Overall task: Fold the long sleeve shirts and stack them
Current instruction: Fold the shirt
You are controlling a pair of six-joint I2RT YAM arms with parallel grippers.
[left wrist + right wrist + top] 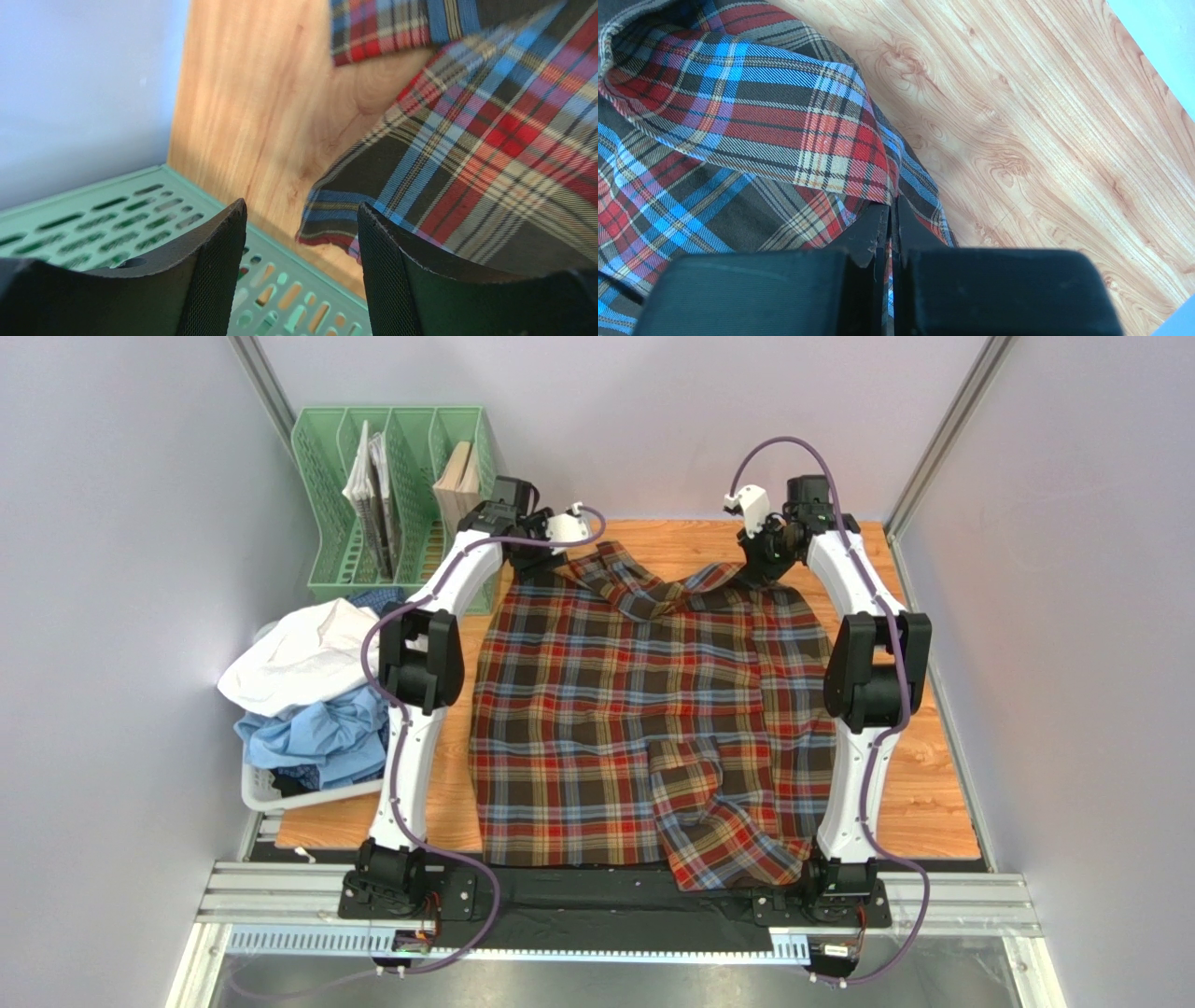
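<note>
Pale grey walls [126,546] close in a wooden desk [926,798], and the tartan shirt [631,700] lies spread across most of it, its hem toward the arm bases and its collar end toward both hands.

The left hand [302,210] is open. Its two black fingers [210,273] stand apart with nothing between them. Just past its fingertips a corner of the tartan shirt [491,140] lies on bare wood, close to the right-side finger; whether it touches cannot be told. On the other side of this hand, under the left-side finger, sits a green file rack [105,224] with slotted walls. From above, the rack [337,504] stands just outside the left hand [558,543] and holds some papers.

The right hand [892,210] is closed. Its fingers are pressed together on the edge of the tartan shirt [738,112], and a rounded fold of the cloth rises right in front of its tips. Bare desk [1032,126] runs along this hand's outer side. From above, the cloth lifts slightly toward the right hand [760,560] at the shirt's far shoulder.

Well outside the left arm, a white shirt [302,651] lies crumpled on top of a light blue shirt [316,735] in a pale basket [260,791] at the desk's edge.
</note>
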